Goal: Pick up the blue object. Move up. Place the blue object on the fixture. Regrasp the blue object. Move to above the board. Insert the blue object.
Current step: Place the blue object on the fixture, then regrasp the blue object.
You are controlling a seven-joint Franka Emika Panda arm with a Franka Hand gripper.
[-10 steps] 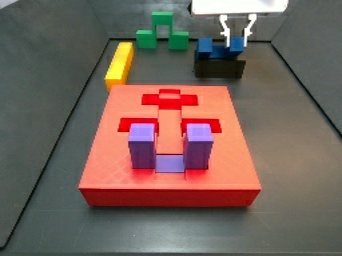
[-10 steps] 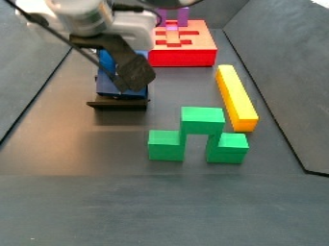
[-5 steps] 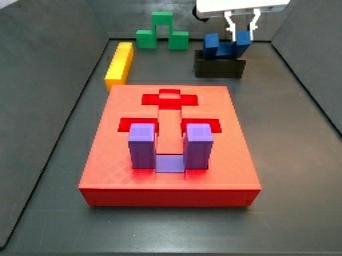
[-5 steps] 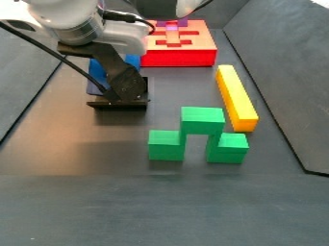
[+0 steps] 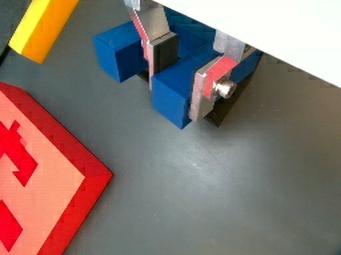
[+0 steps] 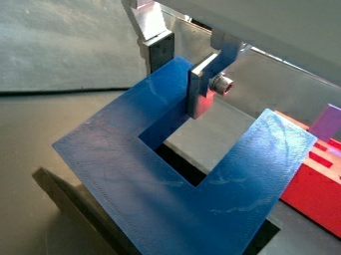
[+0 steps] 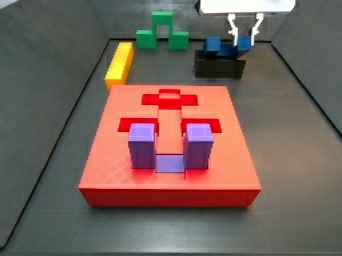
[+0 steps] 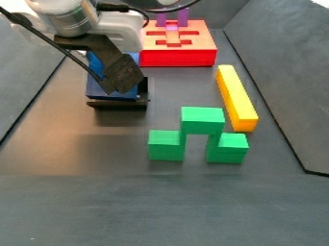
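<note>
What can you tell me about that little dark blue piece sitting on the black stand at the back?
The blue object is a small, dark blue, matte U-shaped block: two prongs joined by a short bridge. It rests on the black fixture at the far end of the floor, beyond the red board. The gripper is at it, silver fingers straddling one prong; a wrist view shows a plate against the prong's side, and the gripper is clamped on the prong.

No readable text, labels, brands or numbers on any object, board or end effector.
</note>
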